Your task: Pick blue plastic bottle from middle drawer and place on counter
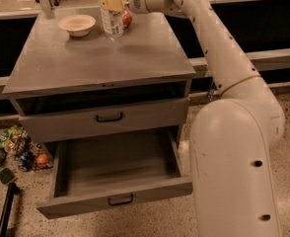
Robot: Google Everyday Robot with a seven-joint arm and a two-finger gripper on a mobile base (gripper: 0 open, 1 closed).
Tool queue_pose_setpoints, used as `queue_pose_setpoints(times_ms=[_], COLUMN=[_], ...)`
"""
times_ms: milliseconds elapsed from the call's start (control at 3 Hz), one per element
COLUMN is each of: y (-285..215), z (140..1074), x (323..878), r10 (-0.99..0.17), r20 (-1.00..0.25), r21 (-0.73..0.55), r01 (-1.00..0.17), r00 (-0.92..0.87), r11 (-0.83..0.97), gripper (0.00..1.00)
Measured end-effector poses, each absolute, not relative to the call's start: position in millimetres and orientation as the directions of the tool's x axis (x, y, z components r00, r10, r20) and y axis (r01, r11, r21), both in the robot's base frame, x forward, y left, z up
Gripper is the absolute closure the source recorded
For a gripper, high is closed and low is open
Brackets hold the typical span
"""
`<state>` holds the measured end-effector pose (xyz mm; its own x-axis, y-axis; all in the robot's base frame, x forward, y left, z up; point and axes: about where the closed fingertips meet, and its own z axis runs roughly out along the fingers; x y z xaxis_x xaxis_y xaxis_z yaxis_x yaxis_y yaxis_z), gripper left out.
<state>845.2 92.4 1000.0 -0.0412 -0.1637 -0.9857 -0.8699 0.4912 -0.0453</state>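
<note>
Cream hand (111,3) over grey counter (100,58) holds clear, pale-labelled bottle (112,23).

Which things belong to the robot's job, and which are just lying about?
Job: clear plastic bottle held by the gripper over the grey metal counter at its rear; open grey metal drawer.
Lying about: pale round bowl; red round object; floor litter.

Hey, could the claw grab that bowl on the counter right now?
Probably not yet: the claw, at the back of the counter, is shut on the bottle. The bowl sits close beside it, nothing between.
</note>
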Motion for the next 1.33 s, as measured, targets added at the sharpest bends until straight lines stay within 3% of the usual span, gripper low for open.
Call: queue_pose_setpoints(times_ms=[333, 667, 1333], y=[98.3, 100.8, 105.2], z=[988.6, 980.2, 966.3], x=[858.7, 868.1, 871.0], r10=[-0.162, -0.120, -0.109], r20=[-0.985, -0.991, -0.994], r21=[-0.025, -0.005, -0.036], r01=[-0.858, -0.855, -0.858], r00=[-0.068, -0.067, -0.023], r11=[0.513, 0.519, 0.513], gripper=[1.00, 0.83, 0.37])
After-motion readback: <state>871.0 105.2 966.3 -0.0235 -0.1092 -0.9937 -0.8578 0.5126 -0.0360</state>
